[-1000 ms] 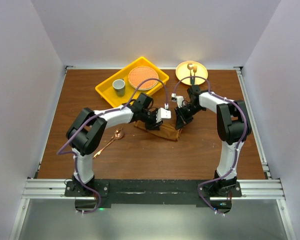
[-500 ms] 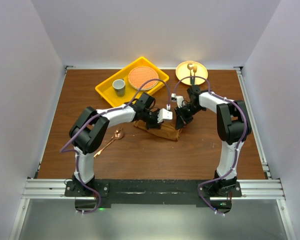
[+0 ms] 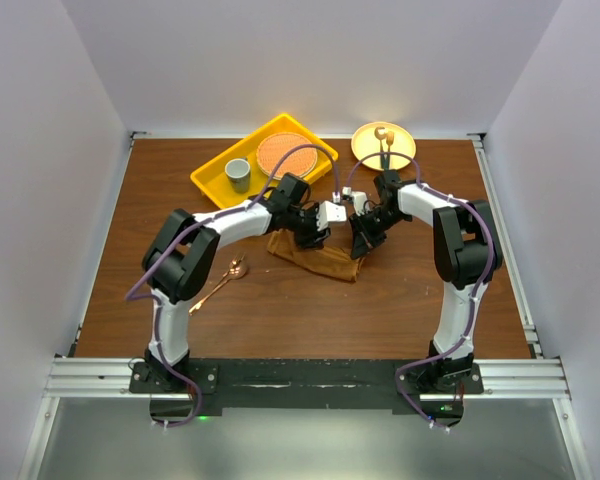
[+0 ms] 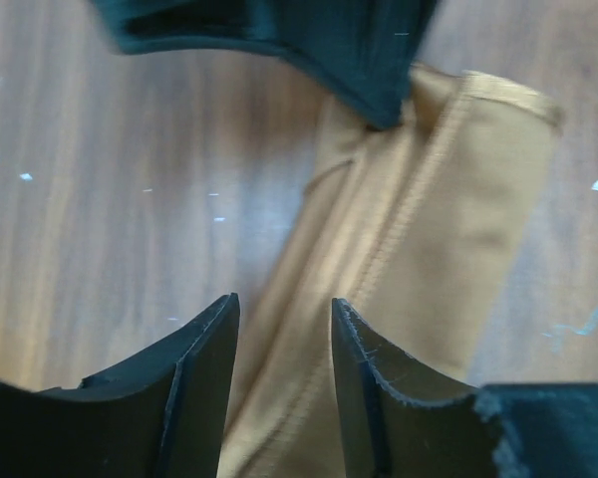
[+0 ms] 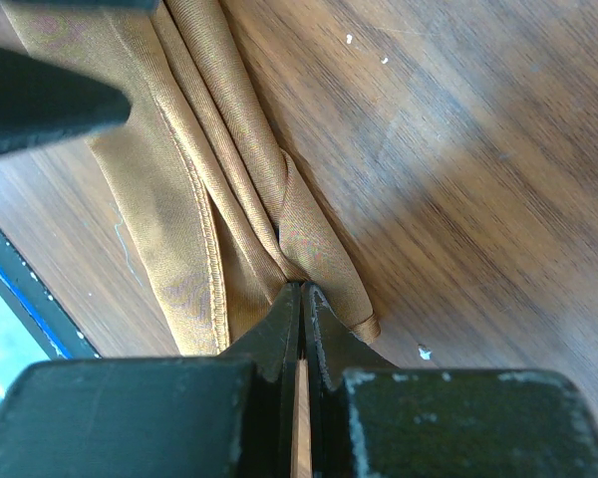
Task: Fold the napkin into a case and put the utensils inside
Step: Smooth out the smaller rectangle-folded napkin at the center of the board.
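While our right tool [image 5: 301,291] pinches the folded napkin [image 3: 315,257] at mid worktop [image 3: 400,300] and our left tool [image 4: 284,319] hovers released above it, the spoon [image 3: 220,283] lies outside, toward the left edge, not yet inserted.

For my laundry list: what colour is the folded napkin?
The napkin is plain rust-brown, unpatterned; the right wrist view shows it best.

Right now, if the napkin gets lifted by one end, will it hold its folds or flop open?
Probably floppy: the napkin lies in soft, loose folds, so lifted by the end the right gripper pinches, it would likely sag and unfold. It looks thin and light. The weave looks smooth, so layers may slide apart.
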`<state>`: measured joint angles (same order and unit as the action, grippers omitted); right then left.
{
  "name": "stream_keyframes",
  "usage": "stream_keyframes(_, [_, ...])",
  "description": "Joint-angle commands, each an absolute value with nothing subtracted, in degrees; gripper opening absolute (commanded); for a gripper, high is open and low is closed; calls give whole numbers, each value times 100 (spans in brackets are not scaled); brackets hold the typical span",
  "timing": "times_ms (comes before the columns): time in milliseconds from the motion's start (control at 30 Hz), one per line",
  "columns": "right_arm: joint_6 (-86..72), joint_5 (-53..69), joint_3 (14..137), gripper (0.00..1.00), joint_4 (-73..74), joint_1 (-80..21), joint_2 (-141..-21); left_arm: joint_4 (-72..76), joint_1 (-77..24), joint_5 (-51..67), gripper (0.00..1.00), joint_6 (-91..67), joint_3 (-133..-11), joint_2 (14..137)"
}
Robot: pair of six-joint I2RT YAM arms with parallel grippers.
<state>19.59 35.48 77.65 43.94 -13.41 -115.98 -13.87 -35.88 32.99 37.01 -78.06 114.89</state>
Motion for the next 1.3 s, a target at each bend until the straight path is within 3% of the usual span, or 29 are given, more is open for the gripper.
stream_keyframes(0, [2215,3076,7831,0,4359,-1345,-11804,-1617,-3498,3419,48,3612,-8165,11794])
stream_keyframes(233, [2206,3085,7901,0,4438,-1345,-11777,-2065,-3498,3612,43,3612,-8341,12102])
stream_keyframes(400, [2276,3164,7901,0,4570,-1345,-11655,-2583,-3524,4025,21,3761,-8227,12076])
stream_keyframes(600, [2452,3383,7726,0,4877,-1354,-11417,-2611,-3630,4315,9,3543,-7578,11497])
stream_keyframes(767, [2654,3717,7235,0,5159,-1476,-11066,-2243,-3700,4351,10,2831,-6953,10865])
stream_keyframes(833, [2532,3823,6936,0,5168,-1599,-10952,-2005,-3718,4237,19,2191,-6646,10688])
stream_keyframes(867, [2514,3867,6935,0,5107,-1634,-10882,-1760,-3709,4184,30,2006,-6549,10505])
stream_keyframes(967, [2347,3868,6978,0,4983,-1670,-10924,-943,-3613,4008,38,1373,-6005,9839])
stream_keyframes(1133, [2355,3630,7031,0,4984,-1679,-11127,-457,-3603,4026,38,1651,-5642,9028])
stream_keyframes(1267, [2233,3630,7084,0,5018,-1670,-11346,-738,-3997,3815,38,2240,-5765,9052])
